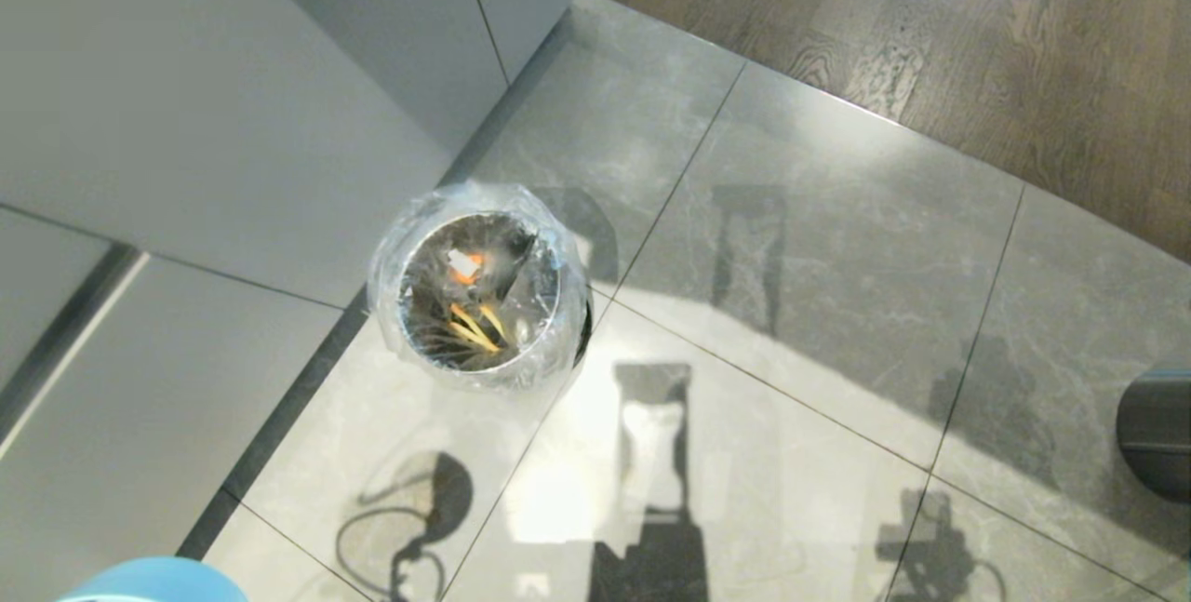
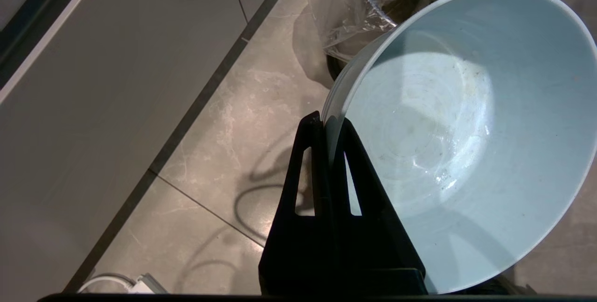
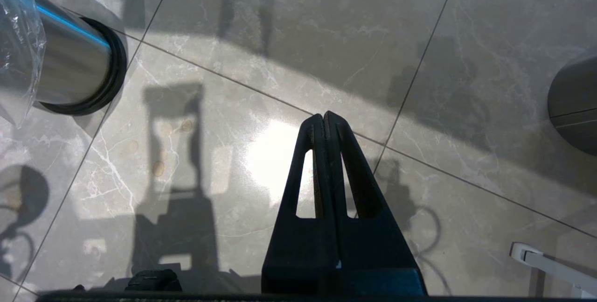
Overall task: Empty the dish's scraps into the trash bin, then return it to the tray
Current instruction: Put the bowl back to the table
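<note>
Where its two black fingers come together on the rim, the left claw (image 2: pixel 332 122) pinches the dish (image 2: pixel 461 138), one finger inside the wall and one outside. The dish is a pale blue bowl, tilted with its open side toward the wrist camera, and its inside holds no scraps, only a few faint smears. In the head view just a sliver of the dish (image 1: pixel 153 581) shows at the lower left edge. Just beyond the dish's rim stands the trash bin (image 1: pixel 479 290), a round metal-sided bin with a crinkled clear bag lapped over its rim, set on the grey tiled floor (image 1: pixel 791 323) close to the pale cabinet fronts (image 1: pixel 186 118). The scraps (image 1: pixel 470 304) lie inside the bin: an orange piece, a pale bit and some yellowish sticks. The right claw (image 3: pixel 324 117) hangs above the bare floor well to the side of the bin, its fingers pressed together on nothing.
</note>
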You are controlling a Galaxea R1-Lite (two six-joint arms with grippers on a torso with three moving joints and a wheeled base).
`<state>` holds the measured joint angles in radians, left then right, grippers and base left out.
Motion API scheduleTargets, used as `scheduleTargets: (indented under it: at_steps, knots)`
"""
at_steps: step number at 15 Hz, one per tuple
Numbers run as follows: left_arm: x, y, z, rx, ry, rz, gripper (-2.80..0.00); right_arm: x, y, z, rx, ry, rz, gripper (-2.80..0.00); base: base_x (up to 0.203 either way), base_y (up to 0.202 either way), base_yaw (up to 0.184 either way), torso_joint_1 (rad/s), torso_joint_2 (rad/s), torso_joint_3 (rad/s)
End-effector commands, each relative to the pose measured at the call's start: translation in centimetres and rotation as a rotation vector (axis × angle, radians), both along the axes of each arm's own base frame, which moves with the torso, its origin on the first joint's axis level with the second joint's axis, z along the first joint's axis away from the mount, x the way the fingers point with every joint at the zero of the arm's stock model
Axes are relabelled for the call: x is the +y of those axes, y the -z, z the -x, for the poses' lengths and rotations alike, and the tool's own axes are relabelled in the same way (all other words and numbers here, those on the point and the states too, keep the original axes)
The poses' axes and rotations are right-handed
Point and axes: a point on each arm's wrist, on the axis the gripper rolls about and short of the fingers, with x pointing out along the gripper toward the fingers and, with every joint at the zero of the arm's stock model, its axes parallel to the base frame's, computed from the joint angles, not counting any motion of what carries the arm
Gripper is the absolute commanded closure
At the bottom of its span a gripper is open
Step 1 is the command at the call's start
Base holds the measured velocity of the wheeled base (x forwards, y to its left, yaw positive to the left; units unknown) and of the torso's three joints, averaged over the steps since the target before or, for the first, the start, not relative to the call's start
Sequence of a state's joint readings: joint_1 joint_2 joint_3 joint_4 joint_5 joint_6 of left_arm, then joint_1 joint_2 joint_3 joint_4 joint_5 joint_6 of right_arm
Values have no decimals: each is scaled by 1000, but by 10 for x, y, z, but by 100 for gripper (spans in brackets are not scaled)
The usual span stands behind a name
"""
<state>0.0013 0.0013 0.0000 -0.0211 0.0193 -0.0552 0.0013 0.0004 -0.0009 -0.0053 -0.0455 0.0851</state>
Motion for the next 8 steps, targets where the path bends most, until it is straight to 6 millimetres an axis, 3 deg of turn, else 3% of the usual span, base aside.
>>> scheduleTargets:
  at_steps: [1,8]
  knots:
    - [0,0,0,-2,-1,2,0,0,0,0,-2,0,-1,0,0,0,0,0,0,0]
    - [0,0,0,-2,-1,2,0,0,0,0,-2,0,-1,0,0,0,0,0,0,0]
